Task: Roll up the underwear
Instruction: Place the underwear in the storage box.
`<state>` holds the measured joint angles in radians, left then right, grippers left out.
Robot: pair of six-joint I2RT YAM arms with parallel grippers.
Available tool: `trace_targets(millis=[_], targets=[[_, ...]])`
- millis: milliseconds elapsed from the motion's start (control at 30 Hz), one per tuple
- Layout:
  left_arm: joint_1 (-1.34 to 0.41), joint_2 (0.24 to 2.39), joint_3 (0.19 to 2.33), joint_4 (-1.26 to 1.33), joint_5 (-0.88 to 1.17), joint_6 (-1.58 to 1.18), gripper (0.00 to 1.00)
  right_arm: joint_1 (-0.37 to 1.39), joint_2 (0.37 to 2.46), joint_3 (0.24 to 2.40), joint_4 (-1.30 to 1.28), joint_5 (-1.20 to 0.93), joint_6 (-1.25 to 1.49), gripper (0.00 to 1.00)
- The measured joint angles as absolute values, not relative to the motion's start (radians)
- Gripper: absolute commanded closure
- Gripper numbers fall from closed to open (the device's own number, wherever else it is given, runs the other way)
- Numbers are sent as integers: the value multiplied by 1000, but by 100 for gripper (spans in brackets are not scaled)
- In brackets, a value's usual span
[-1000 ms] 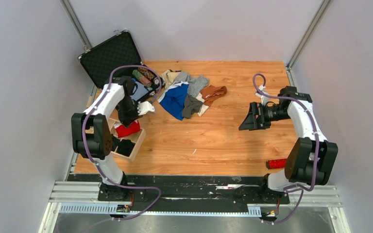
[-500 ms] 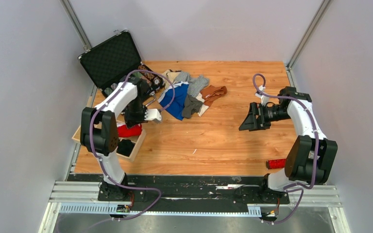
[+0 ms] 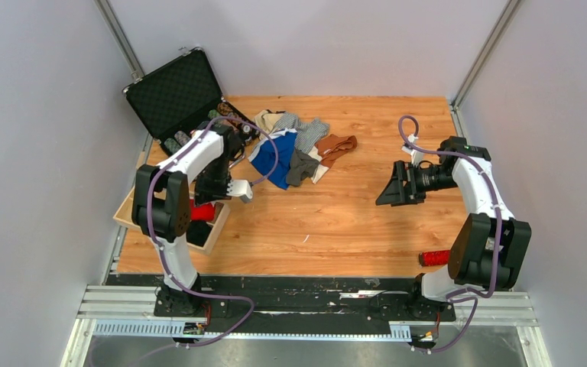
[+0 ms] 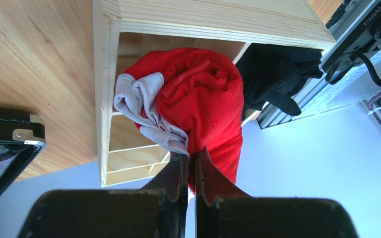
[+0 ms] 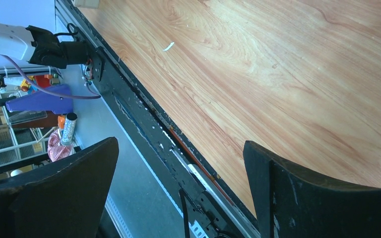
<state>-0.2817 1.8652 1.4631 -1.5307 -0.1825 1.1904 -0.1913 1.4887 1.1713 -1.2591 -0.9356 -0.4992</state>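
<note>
Underwear sits in two spots on the orange-brown wood-grain tabletop [image 3: 336, 222], and I judge the job barely under way. At eleven o'clock stands the open black hard case [image 3: 172, 95], its lid lined with dimpled foam. At twelve o'clock is the loose heap of unrolled soft garments [image 3: 294, 149], all left to do: a blue piece with white trim [image 3: 275, 159], a dark grey piece [image 3: 299, 168], a rust-brown piece [image 3: 338, 145] and a pale beige piece [image 3: 266, 119], limp, creased and overlapping. At nine o'clock lies the shallow pale pine box with dividers [image 4: 104, 84], plain sawn wood with square cells. One cell holds the red loose bundle with a light grey band [image 4: 203, 94], a plump, stretchy wad whose folds spiral and bulge over the rim; that one is still being worked on. The next cell has a limp black garment [image 4: 273, 74]; whether it is rolled I cannot tell. My left gripper [image 4: 188, 157] has its jaws pressed together. From my wrist the red cloth shows past the tips, and from overhead they sit over the box, so I judge them to be pinching the cloth by its light grey band. My right gripper [image 5: 179, 144] hangs at three o'clock over bare wood, jaws wide apart, holding nothing.
</note>
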Motion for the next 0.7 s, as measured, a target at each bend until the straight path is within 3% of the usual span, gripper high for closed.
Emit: trace_targets(millis=[467,700], targets=[[-403,2052,1576,-1559,-168,1110,100,-191,1486,1163,-1259,-940,-499,0],[-398,1986,1438,-1431,-93,1030,100,-198,1481,1158,-1261,-935,-500,0]])
